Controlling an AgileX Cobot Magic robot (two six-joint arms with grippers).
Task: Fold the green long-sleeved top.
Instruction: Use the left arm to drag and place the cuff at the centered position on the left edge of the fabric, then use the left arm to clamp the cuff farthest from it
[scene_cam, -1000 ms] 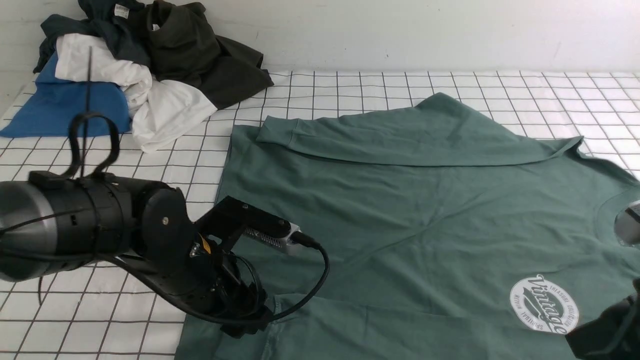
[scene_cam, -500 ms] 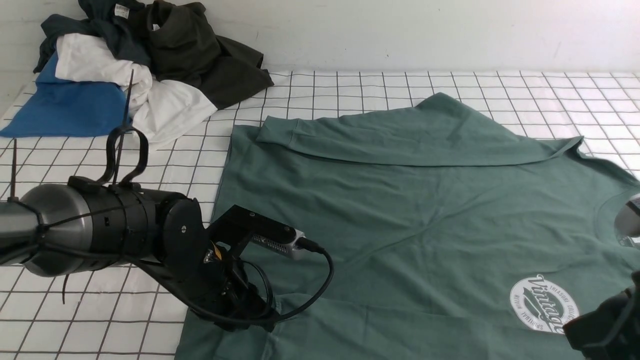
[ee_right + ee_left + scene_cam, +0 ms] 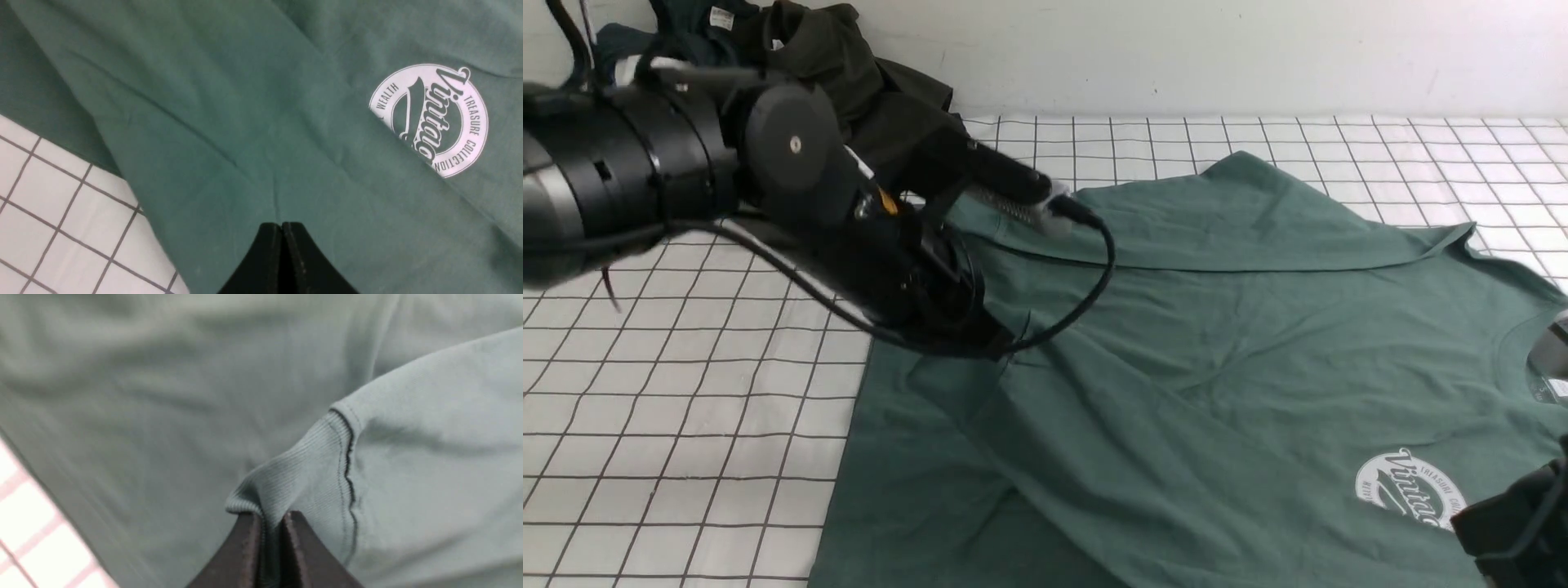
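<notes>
Left tool (image 3: 271, 517) is pinching the ribbed cuff (image 3: 294, 473) of the green long-sleeved top (image 3: 1217, 327) and holds that sleeve up over the body, likely so it can be laid across as a fold. Right tool (image 3: 282, 226), jaws pressed together, hovers empty over the top, near the chest logo (image 3: 429, 118). It lies spread on the gridded desk (image 3: 686, 392).

sage-green top (image 3: 1217, 343) sprawls sideways on the gridded tabletop (image 3: 686, 392), neck (image 3: 1507, 359) to the right, far sleeve (image 3: 1176, 220) folded over the body, near sleeve's ribbed cuff (image 3: 298, 473) pinched up by the left claw (image 3: 271, 516).
</notes>
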